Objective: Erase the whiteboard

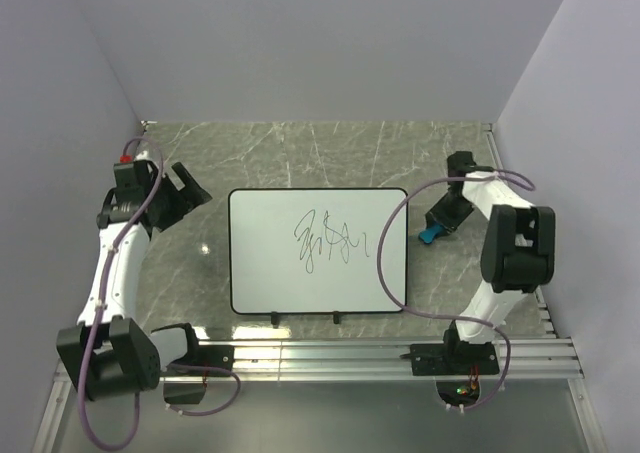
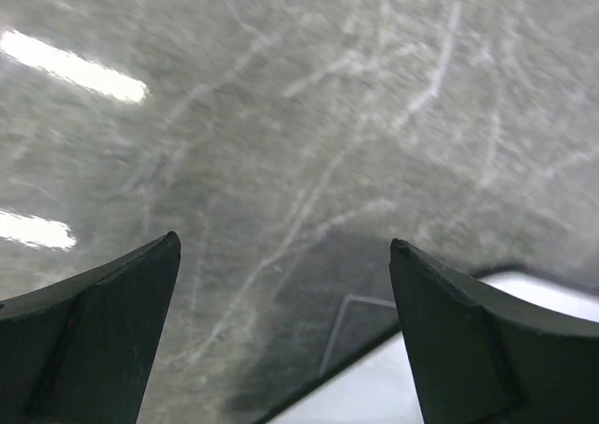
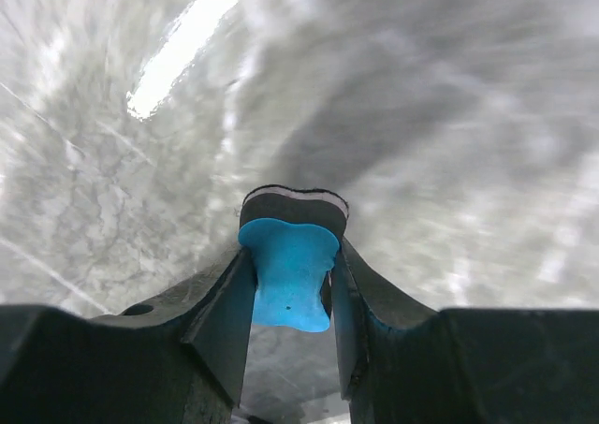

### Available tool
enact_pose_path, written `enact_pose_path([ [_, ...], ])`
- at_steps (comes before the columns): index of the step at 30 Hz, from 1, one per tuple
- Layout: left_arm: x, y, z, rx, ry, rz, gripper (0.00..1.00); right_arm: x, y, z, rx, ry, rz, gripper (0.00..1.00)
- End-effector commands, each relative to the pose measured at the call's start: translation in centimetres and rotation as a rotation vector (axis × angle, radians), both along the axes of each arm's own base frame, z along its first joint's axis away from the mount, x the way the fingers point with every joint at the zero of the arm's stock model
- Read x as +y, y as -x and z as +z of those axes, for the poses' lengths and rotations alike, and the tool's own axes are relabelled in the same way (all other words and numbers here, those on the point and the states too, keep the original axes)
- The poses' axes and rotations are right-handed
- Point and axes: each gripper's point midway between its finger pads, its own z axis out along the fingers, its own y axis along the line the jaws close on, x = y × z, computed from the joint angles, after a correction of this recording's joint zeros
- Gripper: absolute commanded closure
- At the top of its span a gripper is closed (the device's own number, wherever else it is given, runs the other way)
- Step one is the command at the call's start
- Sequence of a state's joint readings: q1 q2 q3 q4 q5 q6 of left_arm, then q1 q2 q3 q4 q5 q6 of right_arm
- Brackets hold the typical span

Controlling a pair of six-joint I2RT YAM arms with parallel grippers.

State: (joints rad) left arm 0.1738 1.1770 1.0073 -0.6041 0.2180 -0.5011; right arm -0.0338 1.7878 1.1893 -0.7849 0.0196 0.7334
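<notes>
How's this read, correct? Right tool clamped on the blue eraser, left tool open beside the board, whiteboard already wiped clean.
Not quite. The whiteboard is not clean: the top external view shows black scribbles across its middle. The rest stands: right tool clamped on the blue eraser, left tool open beside the board.

No legible text anywhere: the whiteboard [image 1: 270,268] bears only a black scribble [image 1: 330,241] at its middle, unreadable.
</notes>
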Motion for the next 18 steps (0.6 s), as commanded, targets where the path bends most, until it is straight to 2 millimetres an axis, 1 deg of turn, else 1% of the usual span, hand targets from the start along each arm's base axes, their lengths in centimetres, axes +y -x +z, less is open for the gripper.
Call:
enact_pose_path([
  [1, -3.0, 0.6, 1.8, -0.113, 0.145, -0.139, 0.03, -2.8, 1.1, 4.2, -0.082, 0.055, -0.036, 1.0],
  [3, -3.8, 1.0, 2.0, -0.141, 0.196, -0.171, 0.04, -2.9, 2.3, 4.8, -0.092, 0.053, -0.041, 1.0],
  [4, -5.1, 1.5, 2.0, -0.161, 0.258, -0.235, 0.05, -2.7, 2.7, 5.8, -0.125, 0.044, -0.039, 1.0],
  [5, -5.6, 1.7, 2.5, -0.187, 0.282, -0.26, 0.05, -2.4, 3.1, 6.2, -0.136, 0.036, -0.037, 1.0],
  [6, -6.4, 2.2, 2.3, -0.194, 0.329, -0.295, 0.06, -2.2, 3.5, 6.6, -0.149, 0.024, -0.039, 1.0],
  [7, -7.1, 2.4, 3.1, -0.227, 0.354, -0.338, 0.01, -1.7, 4.1, 7.4, -0.178, 0.005, -0.036, 1.0],
  [9, -6.7, 2.1, 3.6, -0.233, 0.345, -0.315, 0.0, -0.9, 4.9, 8.1, -0.2, -0.032, -0.032, 1.0],
  [10, -5.8, 1.6, 3.2, -0.22, 0.306, -0.265, 0.0, -0.4, 5.4, 8.9, -0.229, -0.055, -0.026, 1.0],
  [12, -5.6, 1.6, 3.7, -0.233, 0.283, -0.264, 0.01, 0.0, 6.4, 9.6, -0.238, -0.07, -0.02, 1.0],
  [15, -6.2, 1.8, 3.9, -0.265, 0.289, -0.323, 0.01, 1.0, 7.9, 11.1, -0.278, -0.091, 0.0, 1.0],
  [17, -7.1, 2.2, 4.6, -0.31, 0.315, -0.385, 0.0, 2.0, 8.7, 11.0, -0.282, -0.12, 0.017, 1.0],
  [18, -7.4, 2.6, 4.1, -0.305, 0.331, -0.397, 0.0, 2.3, 9.1, 11.2, -0.297, -0.131, 0.02, 1.0],
])
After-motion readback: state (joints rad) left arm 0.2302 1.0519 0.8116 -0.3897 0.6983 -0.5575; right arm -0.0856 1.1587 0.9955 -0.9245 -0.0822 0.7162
